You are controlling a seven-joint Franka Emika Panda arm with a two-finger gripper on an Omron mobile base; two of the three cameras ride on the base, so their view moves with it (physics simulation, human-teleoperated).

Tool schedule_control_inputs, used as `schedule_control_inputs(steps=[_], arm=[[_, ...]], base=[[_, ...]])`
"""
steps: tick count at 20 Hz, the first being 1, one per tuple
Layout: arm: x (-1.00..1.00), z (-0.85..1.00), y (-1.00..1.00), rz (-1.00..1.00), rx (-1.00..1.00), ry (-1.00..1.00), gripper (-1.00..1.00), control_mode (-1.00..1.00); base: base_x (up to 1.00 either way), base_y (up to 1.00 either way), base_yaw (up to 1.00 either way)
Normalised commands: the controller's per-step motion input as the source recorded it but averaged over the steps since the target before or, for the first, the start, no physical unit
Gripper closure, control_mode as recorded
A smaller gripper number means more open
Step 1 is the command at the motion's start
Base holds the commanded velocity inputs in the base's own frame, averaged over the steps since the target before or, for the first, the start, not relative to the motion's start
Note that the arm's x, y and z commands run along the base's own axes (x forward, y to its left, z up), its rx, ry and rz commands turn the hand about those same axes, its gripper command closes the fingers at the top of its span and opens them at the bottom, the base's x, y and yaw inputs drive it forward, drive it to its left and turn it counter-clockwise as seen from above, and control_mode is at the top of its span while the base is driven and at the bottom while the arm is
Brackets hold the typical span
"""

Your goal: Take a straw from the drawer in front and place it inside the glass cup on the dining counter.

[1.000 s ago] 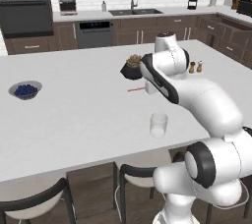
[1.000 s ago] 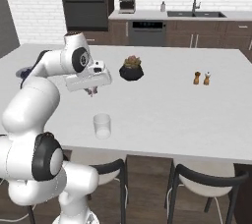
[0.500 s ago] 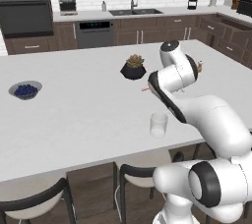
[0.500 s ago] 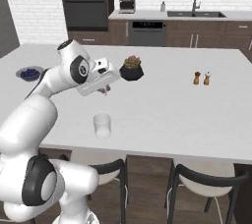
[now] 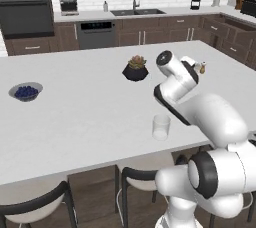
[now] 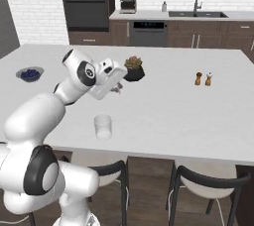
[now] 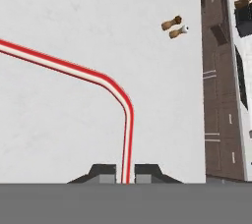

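My gripper [image 7: 125, 175] is shut on the straw [image 7: 127, 120], a thin red one with a pale stripe. It runs up from between the finger tips, bends, and slants off to the left. In the right base view the gripper [image 6: 118, 89] hangs over the dining counter [image 6: 163, 111], beyond the glass cup [image 6: 102, 127] and just left of a potted plant. A pinkish trace of the straw shows at the finger tips there. The clear, upright glass cup [image 5: 161, 127] stands near the front edge of the counter [image 5: 90, 117]. The drawer is in the cabinets beyond the counter.
A dark potted succulent [image 5: 136, 68] sits mid-counter, close to the hand. A bowl of blue berries [image 5: 26, 92] lies far left. Salt and pepper shakers [image 6: 203, 78] stand to the right. Dark stools are tucked under the counter's front edge [image 6: 198, 180].
The arm has swung to the right over the counter, carrying the straw closer to the plant. The jaws stayed shut on it.
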Motion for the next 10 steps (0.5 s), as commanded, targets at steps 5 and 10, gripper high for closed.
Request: schedule_control_inputs(steps=[5, 10], arm=[[0.12, 0.0, 0.0, 0.05, -0.22, 0.0, 1.0, -1.0], [0.0, 0.0, 0.0, 0.0, -0.2, 0.04, 1.0, -1.0]], base=[[0.0, 0.0, 0.0], [0.0, 0.0, 0.0]])
